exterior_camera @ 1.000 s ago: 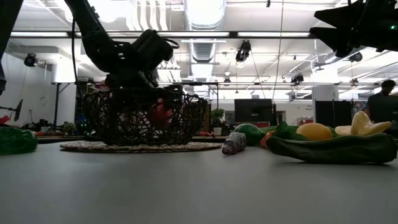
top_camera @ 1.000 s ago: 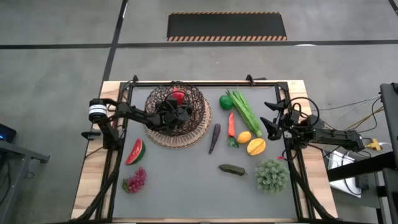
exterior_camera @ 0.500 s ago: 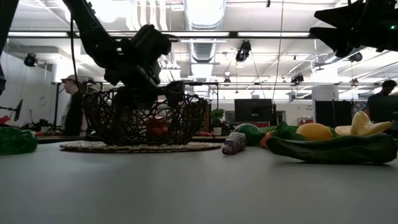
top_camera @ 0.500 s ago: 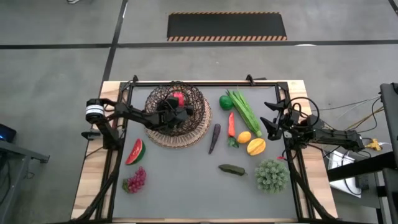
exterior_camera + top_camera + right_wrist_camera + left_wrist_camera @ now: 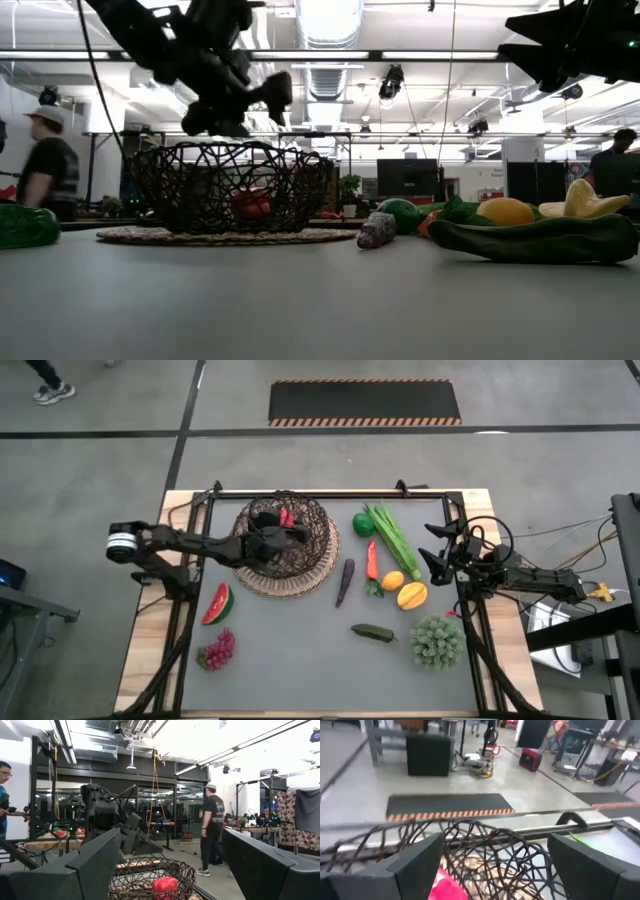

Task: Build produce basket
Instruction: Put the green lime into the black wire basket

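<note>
The dark wire basket [image 5: 285,538] stands on its tan woven disc base at the table's far left; a red pepper [image 5: 287,517] lies inside, also showing in the low view [image 5: 250,204] and the left wrist view [image 5: 447,885]. My left gripper [image 5: 283,536] is open and empty above the basket [image 5: 235,105]. My right gripper [image 5: 432,555] is open and empty above the table's right side. A green pepper [image 5: 363,523], green stalks [image 5: 392,537], carrot [image 5: 372,559], eggplant [image 5: 344,581], orange [image 5: 394,581] and yellow fruit [image 5: 412,596] lie on the table.
A watermelon slice [image 5: 217,603] and red grapes [image 5: 217,649] lie at the near left. A cucumber [image 5: 373,632] and a green leafy bunch [image 5: 437,641] lie at the near right. A dark frame [image 5: 330,493] runs round the table. People stand in the room beyond.
My left gripper has let go of the red pepper, which has dropped to the basket's bottom, and has risen out of the basket, staying above it. My right arm has kept still.
</note>
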